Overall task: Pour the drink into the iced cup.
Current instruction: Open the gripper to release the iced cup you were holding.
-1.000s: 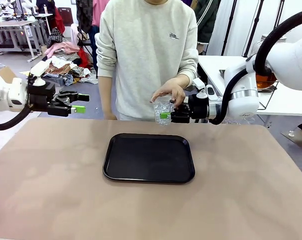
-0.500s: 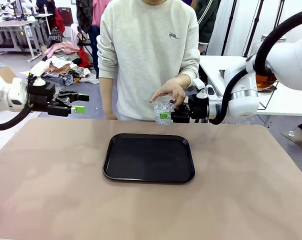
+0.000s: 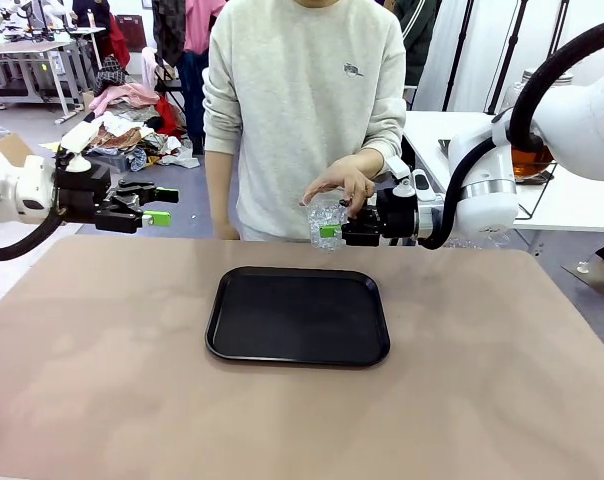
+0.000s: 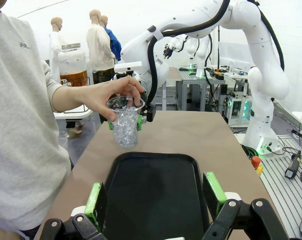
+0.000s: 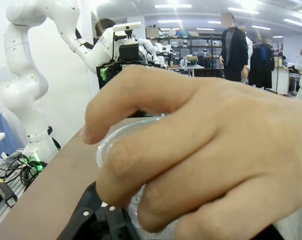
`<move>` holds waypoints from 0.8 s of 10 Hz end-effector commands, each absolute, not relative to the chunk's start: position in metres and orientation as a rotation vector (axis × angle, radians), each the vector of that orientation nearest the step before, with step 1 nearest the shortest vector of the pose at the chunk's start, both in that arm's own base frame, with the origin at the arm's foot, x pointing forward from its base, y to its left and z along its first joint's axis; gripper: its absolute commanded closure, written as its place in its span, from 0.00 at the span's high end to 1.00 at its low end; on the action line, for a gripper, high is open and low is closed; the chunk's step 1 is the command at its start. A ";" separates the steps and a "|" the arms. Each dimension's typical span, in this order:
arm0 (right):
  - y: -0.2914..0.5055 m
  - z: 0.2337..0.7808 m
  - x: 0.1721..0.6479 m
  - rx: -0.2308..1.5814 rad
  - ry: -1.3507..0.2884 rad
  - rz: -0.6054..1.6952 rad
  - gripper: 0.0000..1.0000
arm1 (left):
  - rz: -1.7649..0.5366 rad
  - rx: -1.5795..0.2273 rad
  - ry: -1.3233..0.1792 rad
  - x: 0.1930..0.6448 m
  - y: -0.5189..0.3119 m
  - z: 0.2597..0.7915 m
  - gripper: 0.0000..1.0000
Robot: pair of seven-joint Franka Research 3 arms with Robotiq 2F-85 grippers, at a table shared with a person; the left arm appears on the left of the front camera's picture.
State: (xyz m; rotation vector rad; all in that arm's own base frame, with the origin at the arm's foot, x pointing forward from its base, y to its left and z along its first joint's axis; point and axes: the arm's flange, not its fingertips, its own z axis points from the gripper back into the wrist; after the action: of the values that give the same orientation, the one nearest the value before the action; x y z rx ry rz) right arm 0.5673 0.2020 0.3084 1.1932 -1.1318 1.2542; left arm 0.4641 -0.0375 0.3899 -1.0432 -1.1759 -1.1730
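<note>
Over the far edge of the black tray [image 3: 297, 315], the right gripper [image 3: 334, 232] stays clamped on the iced cup [image 3: 325, 222] while the person's hand [image 3: 339, 183] still grips its rim, handover unfinished; left gripper [image 3: 159, 205] waits spread wide far left; drink [image 3: 531, 160] far right

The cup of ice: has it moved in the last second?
No. The cup sits at the same spot above the tray's far edge, held by hand and right gripper.

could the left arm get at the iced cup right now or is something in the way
Probably not cleanly. The iced cup is held above the table's far edge, with the right gripper shut on its side and the person's hand over its rim. The open left gripper hangs well off to the side.
</note>
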 end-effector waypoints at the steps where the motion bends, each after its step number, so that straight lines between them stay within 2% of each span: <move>1: 0.202 0.308 0.568 1.201 -1.123 1.253 0.65 | -1.176 -1.040 -1.178 0.463 -0.038 0.392 1.00; 2: 0.203 0.308 0.568 1.213 -1.109 1.254 0.68 | -1.176 -1.040 -1.178 0.463 -0.038 0.392 1.00; 3: 0.203 0.309 0.568 1.215 -1.101 1.252 0.87 | -1.176 -1.040 -1.178 0.463 -0.038 0.392 1.00; 4: 0.202 0.309 0.568 1.218 -1.097 1.249 1.00 | -1.176 -1.040 -1.178 0.463 -0.038 0.392 1.00; 8: 0.184 0.315 0.567 1.207 -1.094 1.207 1.00 | -1.176 -1.040 -1.178 0.463 -0.038 0.392 1.00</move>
State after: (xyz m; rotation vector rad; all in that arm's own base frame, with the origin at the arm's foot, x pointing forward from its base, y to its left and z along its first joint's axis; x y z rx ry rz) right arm 0.5697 0.1928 0.3085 1.1975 -1.1253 1.2280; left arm 0.4641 -0.0375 0.3899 -1.0432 -1.1759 -1.1731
